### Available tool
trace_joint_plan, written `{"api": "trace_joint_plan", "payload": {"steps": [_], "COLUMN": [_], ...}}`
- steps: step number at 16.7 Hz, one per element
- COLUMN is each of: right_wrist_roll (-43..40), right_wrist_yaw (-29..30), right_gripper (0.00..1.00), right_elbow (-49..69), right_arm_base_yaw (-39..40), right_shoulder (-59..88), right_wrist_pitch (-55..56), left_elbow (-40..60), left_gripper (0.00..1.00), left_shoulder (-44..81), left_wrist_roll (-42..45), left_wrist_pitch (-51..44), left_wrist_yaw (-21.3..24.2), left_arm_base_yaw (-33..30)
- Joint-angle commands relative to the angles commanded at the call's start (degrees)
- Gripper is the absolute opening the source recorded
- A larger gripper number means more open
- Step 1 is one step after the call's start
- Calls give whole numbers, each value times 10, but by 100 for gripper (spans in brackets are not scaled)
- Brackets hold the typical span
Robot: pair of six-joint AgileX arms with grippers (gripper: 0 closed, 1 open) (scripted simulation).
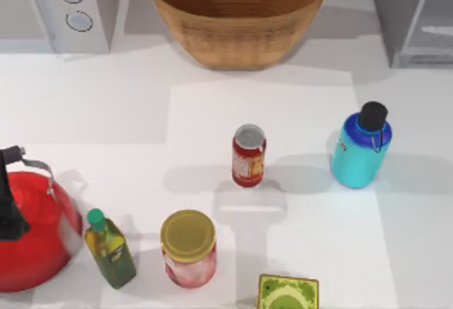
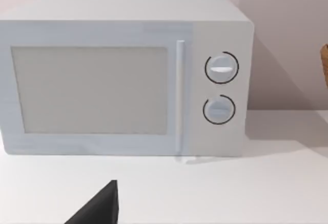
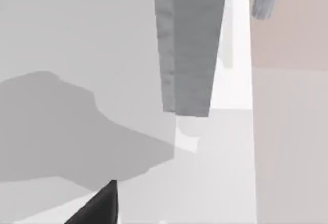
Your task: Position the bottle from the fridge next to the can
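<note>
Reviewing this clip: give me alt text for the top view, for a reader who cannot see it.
A turquoise bottle stands upright on the white table, to the right of a red can with a gap between them, the grey fridge behind at the right. A wicker basket and a microwave line the back; a red kettle, an oil bottle and a yellow-lidded jar stand in front.

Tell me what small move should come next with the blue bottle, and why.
Probably bring the right arm down over the bottle to grasp it. It stands upright on the table, out of the fridge, but a clear gap still separates it from the can on its left, and nothing is holding it.
</note>
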Motion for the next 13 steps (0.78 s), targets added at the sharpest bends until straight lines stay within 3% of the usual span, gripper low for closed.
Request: {"api": "trace_joint_plan", "payload": {"steps": [5,13], "right_wrist_roll": [-76,-38], "right_wrist_yaw": [-37,-31], "right_gripper": [100,100], "right_elbow": [25,23], "right_arm_base_yaw": [-68,-40], "right_shoulder": [77,77], "right_wrist_pitch": [0,34], "left_elbow": [0,0], "left_gripper": [100,100], "left_shoulder": [0,0], "left_wrist_roll": [0,0], "left_wrist_pitch": [0,0], "left_wrist_yaw": [0,0], "left_arm_base_yaw": [0,0]}}
